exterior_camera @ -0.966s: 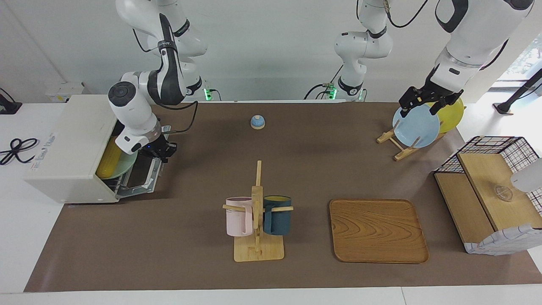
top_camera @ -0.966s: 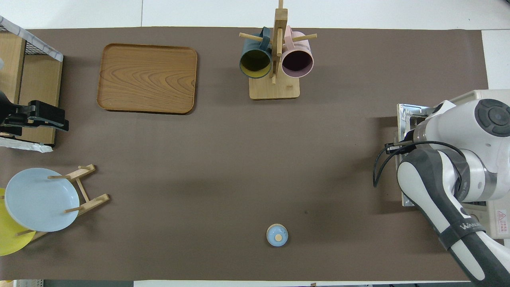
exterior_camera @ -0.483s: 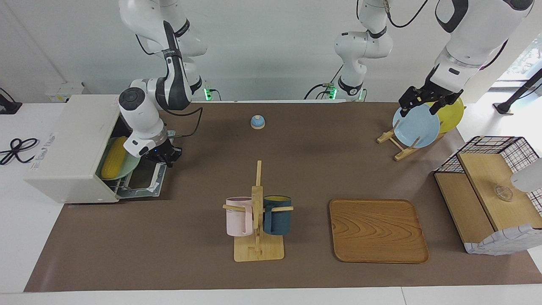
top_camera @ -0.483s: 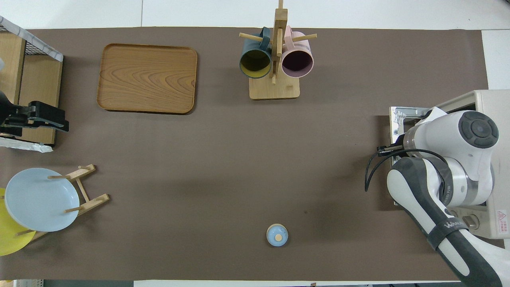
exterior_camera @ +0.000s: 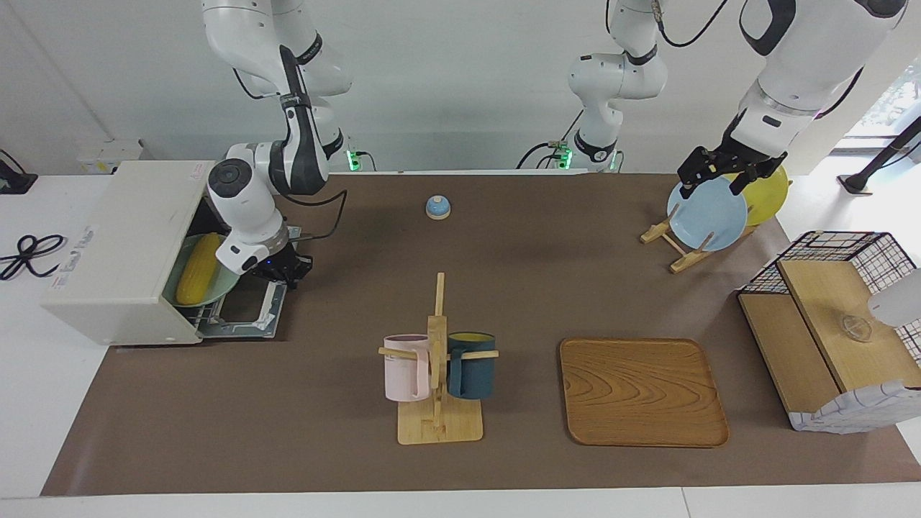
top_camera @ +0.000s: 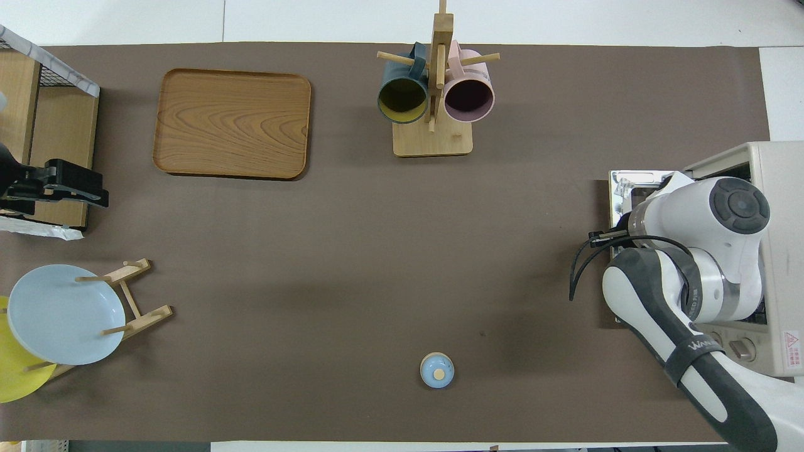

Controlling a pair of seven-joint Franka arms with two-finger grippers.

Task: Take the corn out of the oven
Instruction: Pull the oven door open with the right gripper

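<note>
Oven [exterior_camera: 122, 252] mouth is open, door [exterior_camera: 245, 306] dropped flat on the worktop [exterior_camera: 324, 446]. Right hand [exterior_camera: 284, 270] sits shut at the door's outer edge, w/ the wrist crowding the nearer half of the opening. Corn [exterior_camera: 198, 267] on a green plate [exterior_camera: 223, 282] fills the mouth. Mid worktop is wide open btwn oven and mug rack [exterior_camera: 437, 367]; only a small bell [exterior_camera: 437, 207] near the robots. Left hand [exterior_camera: 723, 173] waits near the plate rack [exterior_camera: 680, 248], jaws apart.
</note>
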